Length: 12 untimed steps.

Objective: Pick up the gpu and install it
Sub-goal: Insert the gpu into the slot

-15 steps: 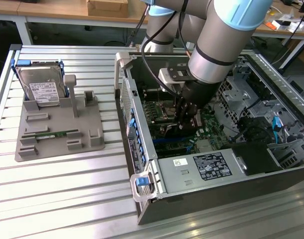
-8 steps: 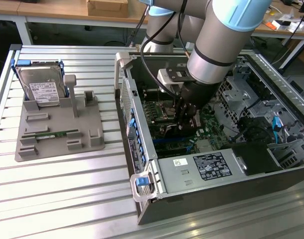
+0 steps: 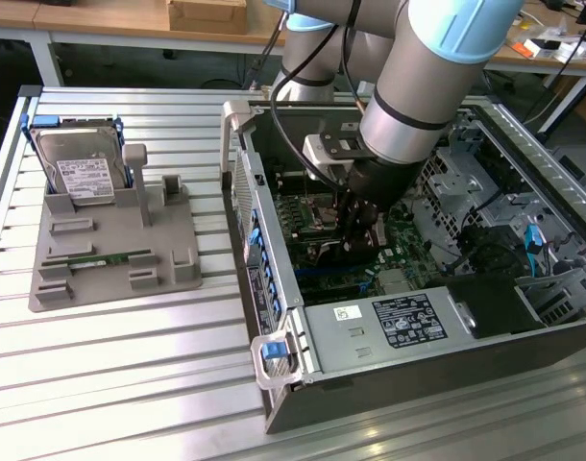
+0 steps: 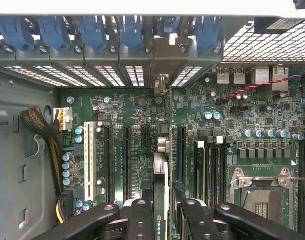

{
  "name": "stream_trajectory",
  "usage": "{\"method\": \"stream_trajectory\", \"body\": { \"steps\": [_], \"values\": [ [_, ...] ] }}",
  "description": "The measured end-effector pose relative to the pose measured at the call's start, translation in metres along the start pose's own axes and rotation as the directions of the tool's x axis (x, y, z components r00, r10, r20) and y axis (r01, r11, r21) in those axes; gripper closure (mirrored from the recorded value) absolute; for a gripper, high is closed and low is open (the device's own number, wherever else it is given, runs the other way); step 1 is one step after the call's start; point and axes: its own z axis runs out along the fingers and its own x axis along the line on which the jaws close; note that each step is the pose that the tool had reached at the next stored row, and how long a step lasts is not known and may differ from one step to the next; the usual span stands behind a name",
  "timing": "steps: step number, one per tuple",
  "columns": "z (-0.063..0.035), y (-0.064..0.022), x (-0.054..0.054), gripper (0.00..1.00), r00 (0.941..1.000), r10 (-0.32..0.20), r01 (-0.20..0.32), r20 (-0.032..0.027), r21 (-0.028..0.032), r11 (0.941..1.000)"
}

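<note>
— Could any writing be read?
— Only a green NVIDIA-style eye logo on the gpu point(image 4: 161, 220), at six o'clock in the wrist view. The hard drive point(image 3: 82, 175) at nine o'clock and the power supply point(image 3: 389, 331) at five o'clock carried labels, too fine to read.

Exterior view: hand point(image 3: 360, 226) buried under the arm's wrist inside the computer case point(image 3: 418, 336); fingertips not visible. Gpu point(image 4: 161, 200) seen edge-on in the wrist view, lower part cut by the picture edge between the fingers point(image 4: 137, 220). Board lettering too small to read. Hard drive point(image 3: 80, 173) label unreadable.
</note>
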Motion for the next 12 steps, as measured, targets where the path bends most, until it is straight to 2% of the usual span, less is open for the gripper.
{"method": "stream_trajectory", "body": {
  "steps": [5, 9, 12],
  "values": [
    [0.0001, 0.0, 0.0, 0.74, 1.0, 0.0, 0.0, -0.0001, 0.0, 1.0],
    [0.0065, -0.0003, 0.0001, 0.74, 1.0, 0.0, 0.0, -0.0014, -0.0002, 1.0],
    [0.0075, -0.0004, -0.0001, 0.74, 1.0, 0.0, 0.0, 0.0008, 0.0005, 1.0]
  ]
}}
